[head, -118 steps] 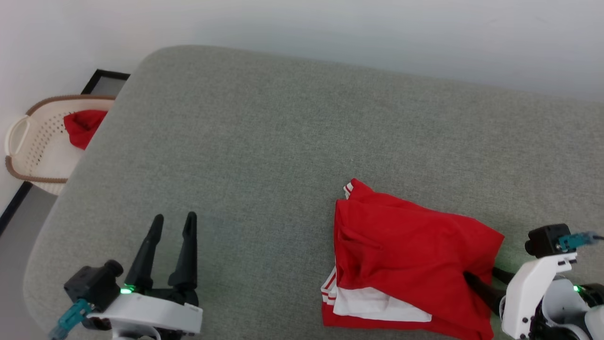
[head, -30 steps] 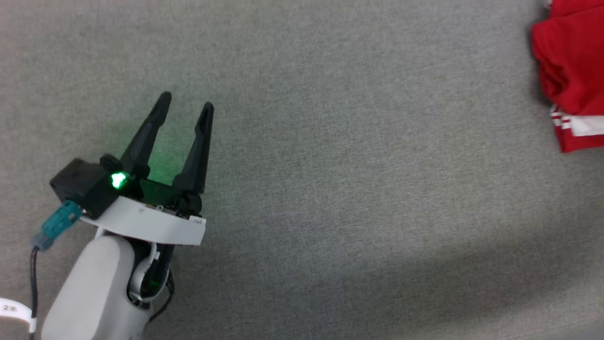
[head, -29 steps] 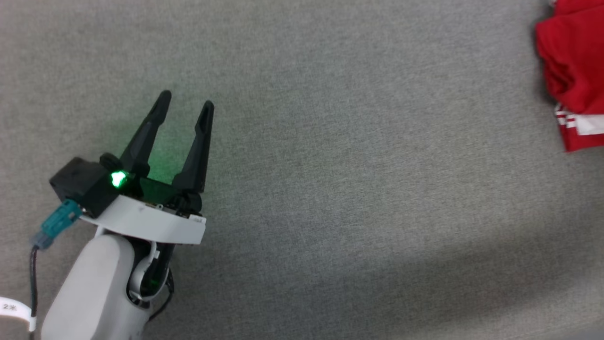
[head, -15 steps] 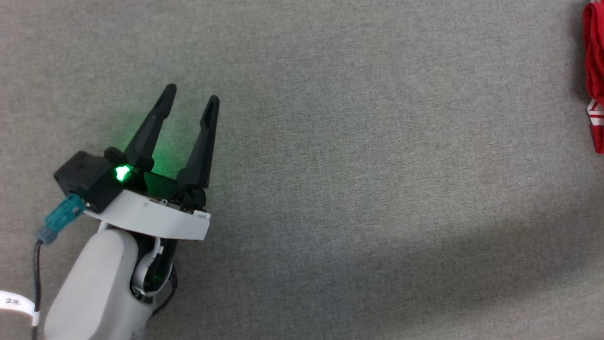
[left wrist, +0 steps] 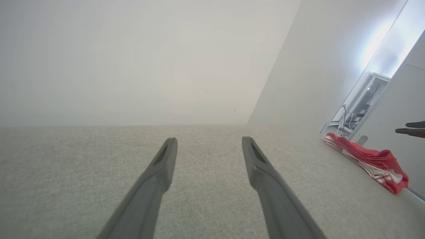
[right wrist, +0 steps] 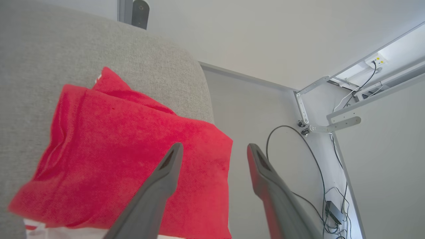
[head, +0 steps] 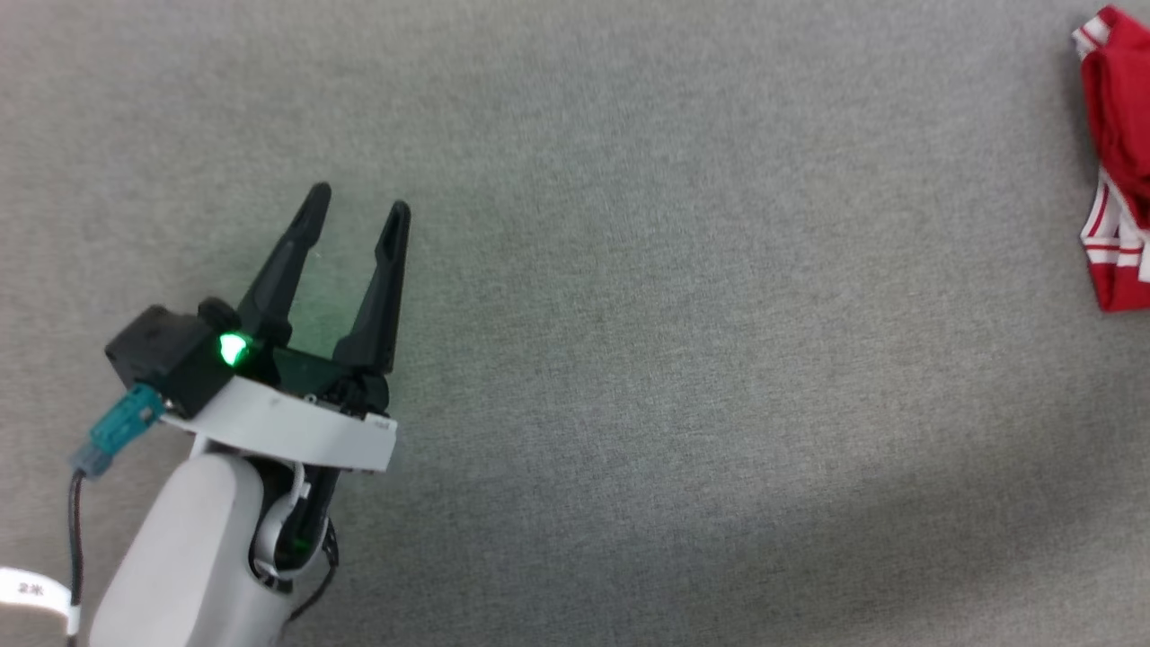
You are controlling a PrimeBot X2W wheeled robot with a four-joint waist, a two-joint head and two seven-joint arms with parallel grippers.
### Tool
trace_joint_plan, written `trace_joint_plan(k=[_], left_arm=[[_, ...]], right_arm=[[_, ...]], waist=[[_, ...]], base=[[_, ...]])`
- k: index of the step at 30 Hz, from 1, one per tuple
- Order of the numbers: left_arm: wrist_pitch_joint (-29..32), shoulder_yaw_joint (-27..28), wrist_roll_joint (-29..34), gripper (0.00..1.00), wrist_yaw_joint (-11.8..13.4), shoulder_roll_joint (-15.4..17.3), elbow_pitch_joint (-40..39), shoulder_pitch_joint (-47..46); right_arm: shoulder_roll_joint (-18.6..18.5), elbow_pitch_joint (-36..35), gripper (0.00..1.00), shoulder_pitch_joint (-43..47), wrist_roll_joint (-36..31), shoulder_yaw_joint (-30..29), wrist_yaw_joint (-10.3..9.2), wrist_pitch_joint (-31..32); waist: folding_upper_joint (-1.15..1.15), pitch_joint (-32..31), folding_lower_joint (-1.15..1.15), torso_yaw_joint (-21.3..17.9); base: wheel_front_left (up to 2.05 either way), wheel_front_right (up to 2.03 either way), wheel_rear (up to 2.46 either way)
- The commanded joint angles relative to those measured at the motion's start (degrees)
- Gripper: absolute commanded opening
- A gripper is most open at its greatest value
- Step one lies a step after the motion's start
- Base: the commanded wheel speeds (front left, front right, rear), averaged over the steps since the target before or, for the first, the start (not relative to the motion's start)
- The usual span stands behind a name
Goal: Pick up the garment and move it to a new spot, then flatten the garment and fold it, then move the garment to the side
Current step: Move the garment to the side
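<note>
The garment (right wrist: 116,139), red with white striped trim, lies folded at the rounded end of the grey padded surface (head: 629,359). In the head view the garment (head: 1119,171) shows at the right edge, and in the left wrist view the garment (left wrist: 368,161) lies far right. My right gripper (right wrist: 215,147) hovers open over the garment's outer edge, nothing between its fingers. Its fingertips (left wrist: 411,129) poke in above the garment in the left wrist view. My left gripper (head: 359,202) stands open and empty at the lower left, well away from the garment, fingers (left wrist: 166,159) over bare surface.
Beyond the surface's rounded end the floor drops away, with black cables (right wrist: 318,186), a power brick (right wrist: 333,212) and a metal bracket (right wrist: 332,124) by the wall. A pale wall rises behind the surface.
The garment has gone from the middle of the surface to its right end. My right gripper, earlier at the garment's edge, now stands open over it. The head view has shifted.
</note>
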Motion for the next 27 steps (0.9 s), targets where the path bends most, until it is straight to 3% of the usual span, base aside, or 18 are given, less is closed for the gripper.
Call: trace_joint_plan(k=[1, 15, 27], left_arm=[[0.06, 0.34, -0.09, 1.0, -0.17, -0.23, 0.15, 1.14], [0.06, 5.09, -0.17, 1.0, -0.16, -1.73, 1.12, 10.09], [0.06, 9.88, 0.37, 1.0, -0.16, -1.97, 1.01, 18.85]], right_arm=[[0.16, -0.22, 1.0, 0.62, 0.71, 0.12, -0.06, -1.1], [2.11, -3.58, 1.0, 8.82, 4.0, 2.02, -0.06, -12.38], [7.1, -7.01, 1.0, 20.82, 3.04, -2.36, -0.06, -22.47]], waist=[[0.0, -2.65, 0.0, 0.71], [0.0, -14.9, 0.0, 4.45], [0.0, -24.03, 0.0, 7.97]], base=[[0.0, 0.0, 0.0], [0.0, 0.0, 0.0], [0.0, 0.0, 0.0]])
